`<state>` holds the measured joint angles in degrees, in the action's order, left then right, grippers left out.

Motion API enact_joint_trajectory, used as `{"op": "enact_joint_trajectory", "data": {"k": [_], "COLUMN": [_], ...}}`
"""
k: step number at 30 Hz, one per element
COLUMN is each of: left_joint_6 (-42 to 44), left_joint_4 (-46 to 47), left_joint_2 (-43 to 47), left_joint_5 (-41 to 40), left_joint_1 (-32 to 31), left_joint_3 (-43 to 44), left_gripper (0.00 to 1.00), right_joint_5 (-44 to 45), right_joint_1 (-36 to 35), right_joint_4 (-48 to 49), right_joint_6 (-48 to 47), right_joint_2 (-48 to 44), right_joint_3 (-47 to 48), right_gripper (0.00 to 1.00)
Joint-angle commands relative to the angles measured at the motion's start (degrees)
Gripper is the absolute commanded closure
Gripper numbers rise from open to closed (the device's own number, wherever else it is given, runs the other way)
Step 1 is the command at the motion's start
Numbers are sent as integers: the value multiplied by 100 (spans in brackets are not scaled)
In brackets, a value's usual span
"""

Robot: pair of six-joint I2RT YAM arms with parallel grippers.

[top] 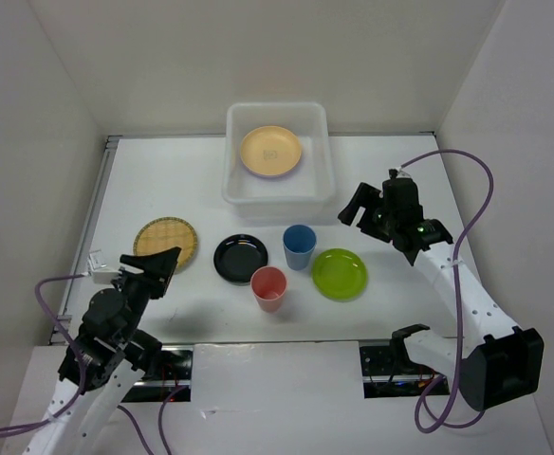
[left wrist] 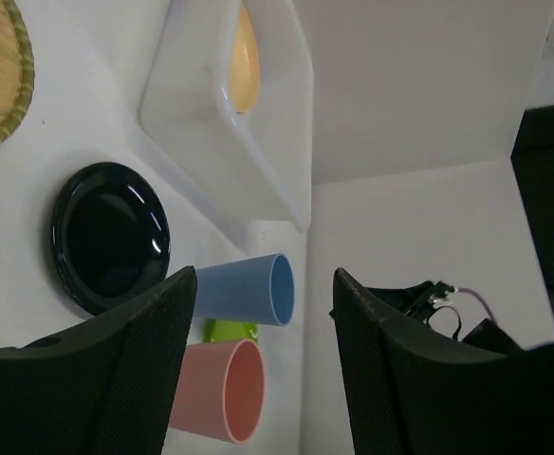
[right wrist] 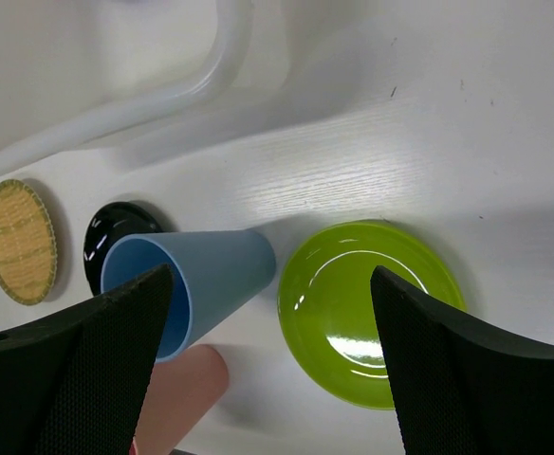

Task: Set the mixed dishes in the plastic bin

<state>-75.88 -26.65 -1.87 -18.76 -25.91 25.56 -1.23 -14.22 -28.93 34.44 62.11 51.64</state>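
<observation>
Two grippers hang above the desk (top: 400, 313), and both are empty. Nearest to the arm bases, the left gripper (top: 154, 265) hovers over the near left part of the desk, partly over the near edge of the woven tan plate (top: 166, 242). Its jaws stand wide apart with nothing between them.

A little further in stands the pink cup (top: 269, 288), upright with the mouth up. Behind it, in a loose row, are the black plate (top: 241, 258), the blue cup (top: 299, 245) and the lime green plate (top: 340, 273). The blue cup is also upright, between the two plates and apart from both.

The right gripper (top: 355, 209) hangs beyond the green plate, near the right corner of the bin, with its jaws spread wide too. Its wrist camera looks down on the green plate and the blue cup.

At the far middle sits the plastic bin (top: 231, 190), and the pale orange plate (top: 270, 152) lies flat on its floor. One dish is in and five wait on the desk.

The dishes look like light, stiff plastic. The black and green plates are glossy, so I judge them slippery. They lie flat, so the only hold is the raised rim, with one finger slid under the edge and one on top. The woven plate looks rougher and should slip less. Each cup is easiest to take at the lip, with one finger inside and one outside, and with a gentle squeeze, because a light cup may tip over.
</observation>
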Motion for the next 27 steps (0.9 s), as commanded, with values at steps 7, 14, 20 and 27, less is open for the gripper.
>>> {"op": "enact_joint_trajectory", "data": {"k": [7, 14, 20, 27], "left_joint_6": [-1639, -2317, -2354, -1834], "left_joint_4": [469, 678, 1223, 2023], "left_joint_2": [266, -261, -549, -2131], "left_joint_5": [-108, -251, -549, -330], "left_joint_1": [25, 25, 77, 420], "left_joint_3": [-710, -1289, -1564, -1133], "left_gripper": [35, 37, 37, 37], "right_joint_5": [-272, -272, -272, -325], "right_joint_1": [33, 33, 86, 86], "right_joint_4": [397, 397, 397, 397], "right_joint_6": [-121, -121, -121, -121], "right_joint_2": [-6, -58, -58, 74], "right_joint_3": [338, 390, 505, 620], "right_gripper": [11, 11, 11, 11]}}
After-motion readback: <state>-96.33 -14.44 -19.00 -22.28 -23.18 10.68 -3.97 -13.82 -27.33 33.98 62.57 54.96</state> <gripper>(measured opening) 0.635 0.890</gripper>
